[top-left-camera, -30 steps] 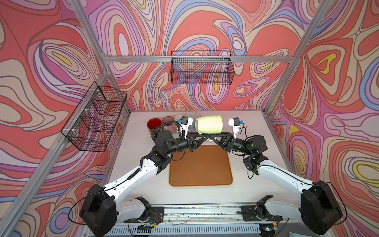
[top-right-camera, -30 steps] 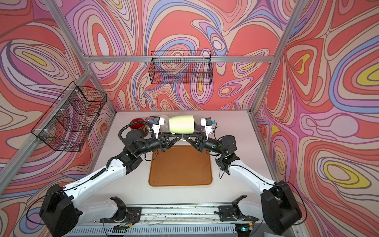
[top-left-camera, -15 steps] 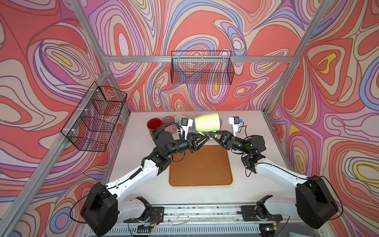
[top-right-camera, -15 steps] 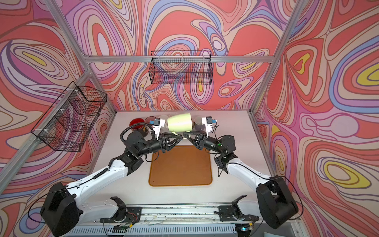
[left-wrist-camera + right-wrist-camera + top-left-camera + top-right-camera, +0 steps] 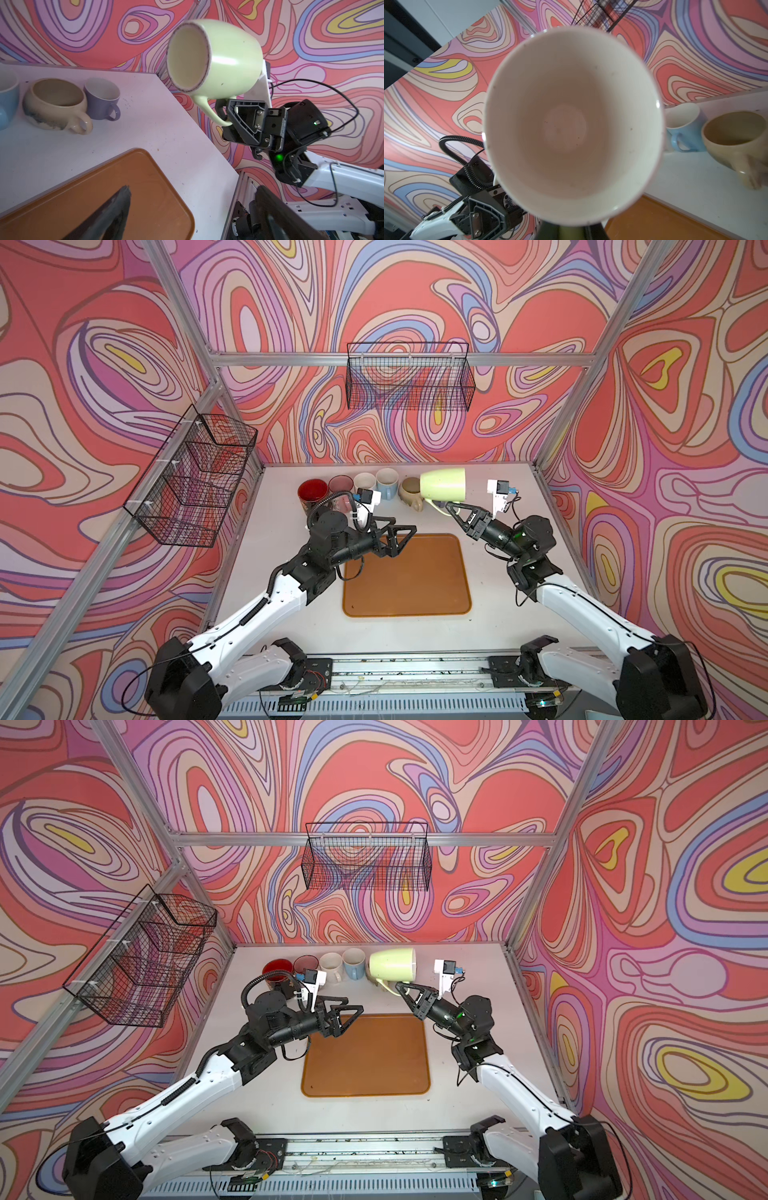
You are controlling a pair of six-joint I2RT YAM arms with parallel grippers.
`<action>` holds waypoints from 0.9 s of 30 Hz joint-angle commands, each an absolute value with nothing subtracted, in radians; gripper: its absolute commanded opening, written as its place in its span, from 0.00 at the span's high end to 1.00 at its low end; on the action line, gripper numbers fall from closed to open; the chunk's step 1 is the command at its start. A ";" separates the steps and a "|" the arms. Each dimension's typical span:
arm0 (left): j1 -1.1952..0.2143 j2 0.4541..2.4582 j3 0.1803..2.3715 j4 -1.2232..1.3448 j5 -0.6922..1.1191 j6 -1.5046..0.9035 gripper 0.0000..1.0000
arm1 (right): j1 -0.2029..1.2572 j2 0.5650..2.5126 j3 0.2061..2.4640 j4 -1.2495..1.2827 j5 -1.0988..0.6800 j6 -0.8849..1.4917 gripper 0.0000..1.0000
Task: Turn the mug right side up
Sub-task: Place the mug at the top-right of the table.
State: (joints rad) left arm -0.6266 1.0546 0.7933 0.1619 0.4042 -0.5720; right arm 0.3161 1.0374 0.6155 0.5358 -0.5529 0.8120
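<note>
Your right claw (image 5: 452, 507) is clenched on the handle of the pale green glazed ceramic mug (image 5: 443, 485). The mug hangs in the air on its side, mouth facing right, over the far part of the white tabletop (image 5: 291, 580), just beyond the far right corner of the orange-brown plastic tray (image 5: 407, 593). Your left claw (image 5: 405, 540) stands spread wide and empty over the tray's far left corner, apart from the mug. Upright cups line the far edge, from the dark red cup (image 5: 311, 490) on the left to the squat beige cup (image 5: 410, 489) beside the held mug's base
</note>
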 commanded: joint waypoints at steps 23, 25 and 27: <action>-0.624 0.875 0.946 -0.741 -0.153 -0.357 0.00 | 0.303 1.610 1.292 -0.364 0.387 0.205 1.00; -0.624 0.861 0.930 -0.760 -0.179 -0.348 0.00 | 0.294 1.665 1.333 -0.350 0.376 0.197 1.00; -0.624 0.836 0.899 -0.755 -0.200 -0.344 0.00 | 0.280 1.727 1.380 -0.345 0.357 0.197 1.00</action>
State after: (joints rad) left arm -0.6266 0.8696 0.9195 -0.6834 -0.1406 -0.3828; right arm 0.3000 1.6924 1.3037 -0.4198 0.3164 0.2325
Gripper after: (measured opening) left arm 0.999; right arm 0.144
